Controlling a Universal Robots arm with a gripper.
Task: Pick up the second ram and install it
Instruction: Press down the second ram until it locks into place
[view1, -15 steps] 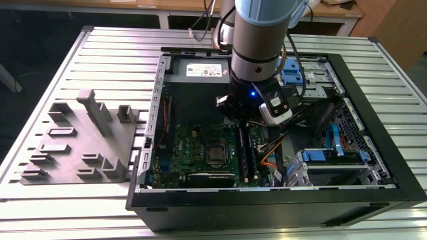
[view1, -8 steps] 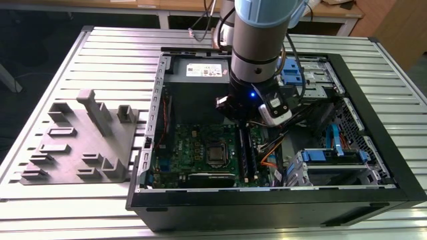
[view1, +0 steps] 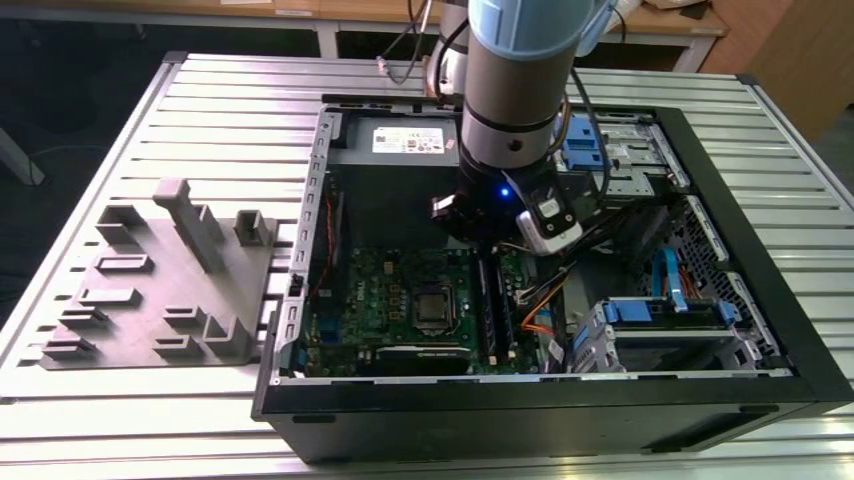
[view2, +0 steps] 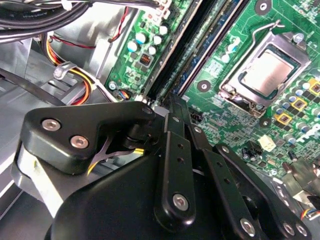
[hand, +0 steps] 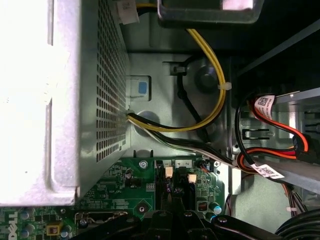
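While the arm (view1: 514, 90) reaches down into the open computer case (view1: 747, 300) on the slatted desk (view1: 227, 90):
- gripper (view2: 172, 102) – jaws drawn together, tip over the far end of the memory slots (view2: 197, 47).
- second ram (view1: 490, 305) – apparently standing in a slot, at three o'clock of the processor socket (view1: 434, 305); hard to confirm.
- grey holder tray (view1: 160, 290) – at nine o'clock of the case.
- power supply (view1: 394, 140) – at twelve o'clock of the motherboard (view1: 374, 300).

grey perforated power supply (hand: 65, 100) beside green motherboard (hand: 130, 200) | yellow cable bundle (hand: 212, 75) curving across metal case wall (hand: 160, 65) | red cable (hand: 272, 127) near drive bay | black gripper (hand: 172, 222) over board edge
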